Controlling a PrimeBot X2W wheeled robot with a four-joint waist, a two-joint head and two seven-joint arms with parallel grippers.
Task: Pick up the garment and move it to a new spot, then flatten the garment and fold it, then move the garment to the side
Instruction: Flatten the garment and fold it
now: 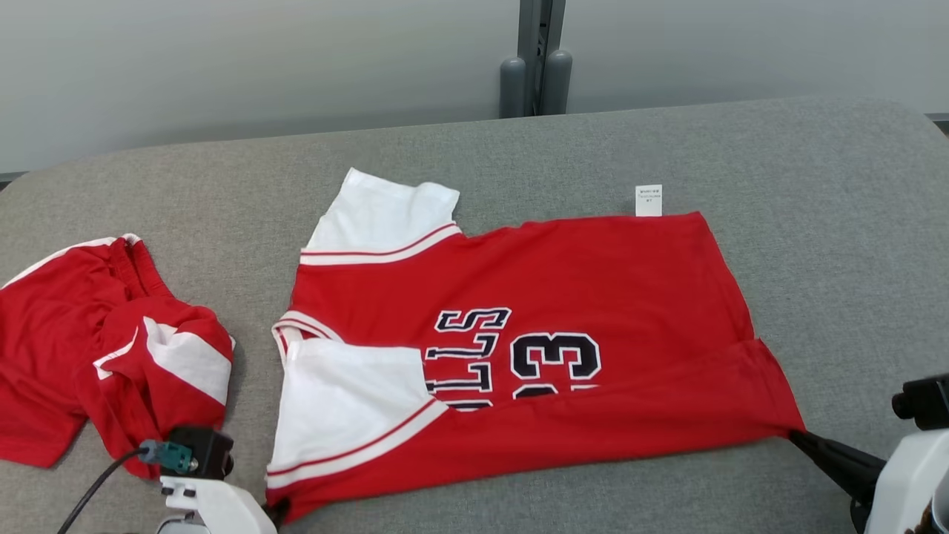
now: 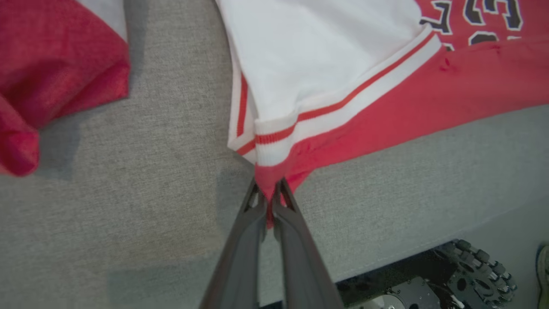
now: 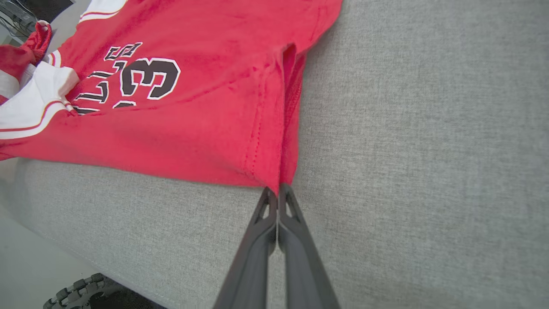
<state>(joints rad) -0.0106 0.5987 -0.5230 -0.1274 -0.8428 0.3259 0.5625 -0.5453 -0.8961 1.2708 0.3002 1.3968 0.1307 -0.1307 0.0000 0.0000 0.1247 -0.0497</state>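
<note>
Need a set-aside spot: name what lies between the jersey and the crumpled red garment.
Head view: only bare grey table separates the jersey from the crumpled red garment.

Bright, even, diffuse light with no glare. In the left wrist view, a soft grey shadow lies on the tabletop point(image 2: 128, 223) beneath the garment point(image 2: 429, 107), at 9 o'clock of the left tool point(image 2: 270, 193). The head view is sharp. Both wrist views bow at their edges.

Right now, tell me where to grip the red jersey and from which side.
Grip the jersey at the sleeve-end corner and the hem corner, coming low from the near side of the grey table. It lies flat with that long edge facing you, so both corners stick out; both jaws are shut there.
</note>
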